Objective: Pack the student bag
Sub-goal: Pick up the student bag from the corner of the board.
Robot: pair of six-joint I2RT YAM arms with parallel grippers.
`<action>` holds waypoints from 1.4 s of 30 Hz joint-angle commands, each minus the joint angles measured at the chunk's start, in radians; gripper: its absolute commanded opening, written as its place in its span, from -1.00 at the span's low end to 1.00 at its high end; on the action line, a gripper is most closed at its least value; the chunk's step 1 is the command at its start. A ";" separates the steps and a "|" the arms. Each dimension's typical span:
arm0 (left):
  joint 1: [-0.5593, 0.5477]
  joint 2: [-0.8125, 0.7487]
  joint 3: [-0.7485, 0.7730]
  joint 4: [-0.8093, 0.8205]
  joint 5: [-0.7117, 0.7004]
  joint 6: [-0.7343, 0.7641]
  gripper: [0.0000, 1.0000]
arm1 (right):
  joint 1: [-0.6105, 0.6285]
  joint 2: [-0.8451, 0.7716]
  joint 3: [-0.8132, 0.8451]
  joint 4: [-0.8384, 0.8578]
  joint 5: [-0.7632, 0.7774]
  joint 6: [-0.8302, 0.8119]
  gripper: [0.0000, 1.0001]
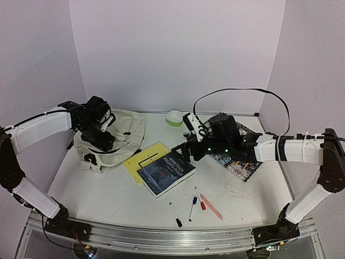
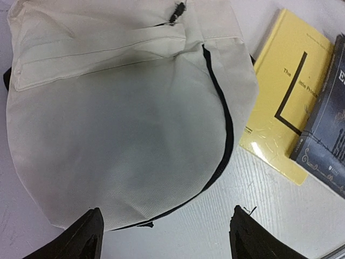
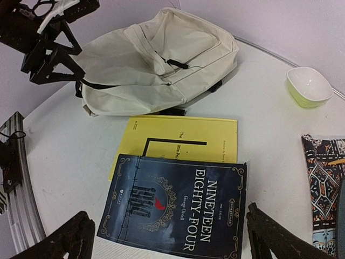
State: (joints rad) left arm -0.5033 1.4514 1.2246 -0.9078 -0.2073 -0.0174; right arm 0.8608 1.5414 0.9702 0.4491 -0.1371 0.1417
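Resting on wht table (image 1: 108, 194), student bag (image 1: 121, 135), lilac walls (image 1: 161, 54)

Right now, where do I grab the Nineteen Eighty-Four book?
Grip the Nineteen Eighty-Four book by the free edge away from the yellow book, approaching from the right arm's side. It lies flat, but that edge looks propped off the table, probably leaving room to get under.

Robot lab cell: lilac walls (image 1: 172, 48) boxing white table (image 1: 102, 189); left arm (image 1: 40, 127), right arm (image 1: 291, 148) bolted to aluminium rail (image 1: 161, 237).
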 commanded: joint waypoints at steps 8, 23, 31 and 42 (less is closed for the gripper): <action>-0.072 0.180 0.016 0.017 -0.235 0.175 0.63 | 0.007 -0.068 -0.049 0.049 0.018 -0.016 0.97; -0.074 0.381 0.215 0.044 -0.178 0.077 -1.00 | 0.006 -0.096 -0.077 0.053 0.053 -0.029 0.97; -0.072 0.431 0.345 0.112 0.007 -0.159 -1.00 | 0.007 -0.109 -0.082 0.055 0.054 -0.034 0.97; -0.069 0.454 0.348 0.346 0.458 -0.461 -1.00 | 0.007 -0.116 -0.095 0.073 0.041 0.004 0.97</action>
State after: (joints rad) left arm -0.5640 1.9537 1.5761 -0.7664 -0.0106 -0.3181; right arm 0.8608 1.4608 0.8837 0.4765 -0.0897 0.1266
